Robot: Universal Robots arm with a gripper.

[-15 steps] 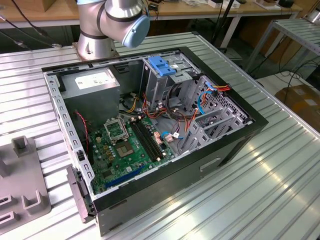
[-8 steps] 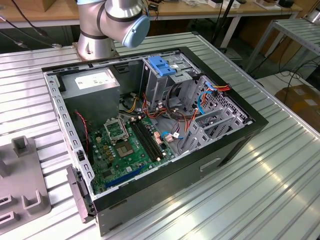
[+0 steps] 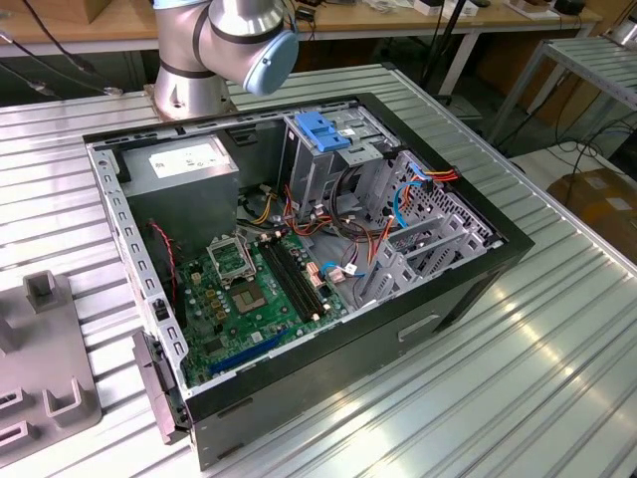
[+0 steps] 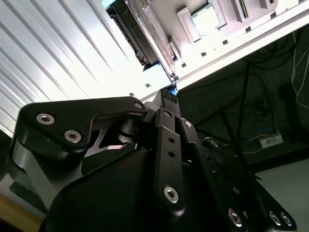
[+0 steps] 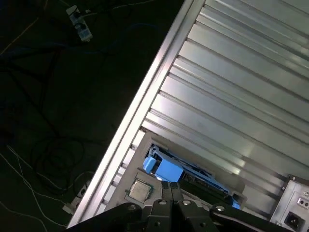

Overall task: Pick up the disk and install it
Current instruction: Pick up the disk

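Note:
The disk point(image 5: 193, 178) stands on its long side near the edge of the ribbed metal table point(image 5: 231, 92), with blue rails along its sides and one blue end sticking out. In the second wrist view the disk point(image 4: 131, 35) shows edge-on as a dark slab. My gripper point(image 5: 171, 189) hangs over it with its black fingers point(image 5: 166, 193) pressed together and nothing between them; it looks apart from the disk. The same gripper point(image 4: 169, 93) points its tips toward the table edge beside the disk.
An open computer case point(image 3: 468, 289) stands on the table, with a motherboard point(image 3: 254, 294), cables and a drive cage topped by a blue latch point(image 3: 323, 129). A grey fixture point(image 3: 45, 349) lies at the exterior view's left. A small square chip point(image 5: 139, 191) sits next to the disk.

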